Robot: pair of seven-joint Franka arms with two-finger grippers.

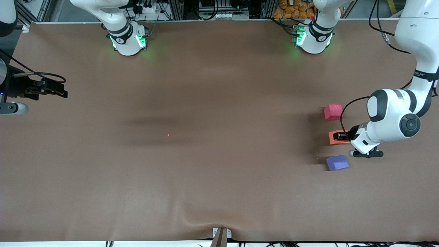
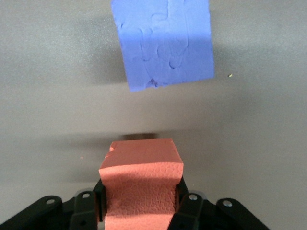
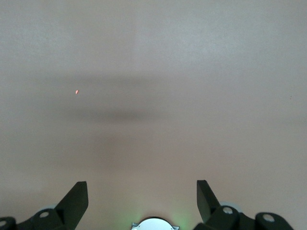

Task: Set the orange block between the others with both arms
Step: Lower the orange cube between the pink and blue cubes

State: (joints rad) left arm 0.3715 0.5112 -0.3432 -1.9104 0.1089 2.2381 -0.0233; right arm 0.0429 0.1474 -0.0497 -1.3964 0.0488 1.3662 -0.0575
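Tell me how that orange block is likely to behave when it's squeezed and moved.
The orange block looks like pebbled foam, so probably light and slightly squashy. The left gripper pinches its sides, and that matte texture likely resists slipping. Flat faces suggest no rolling.

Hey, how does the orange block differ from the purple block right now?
The orange block is clamped in the left pincer; the purple block sits free on the table. The orange one lies between the purple block and the pinkish-red block; the purple one is nearest the front camera. Both look like matte foam cubes of similar size.
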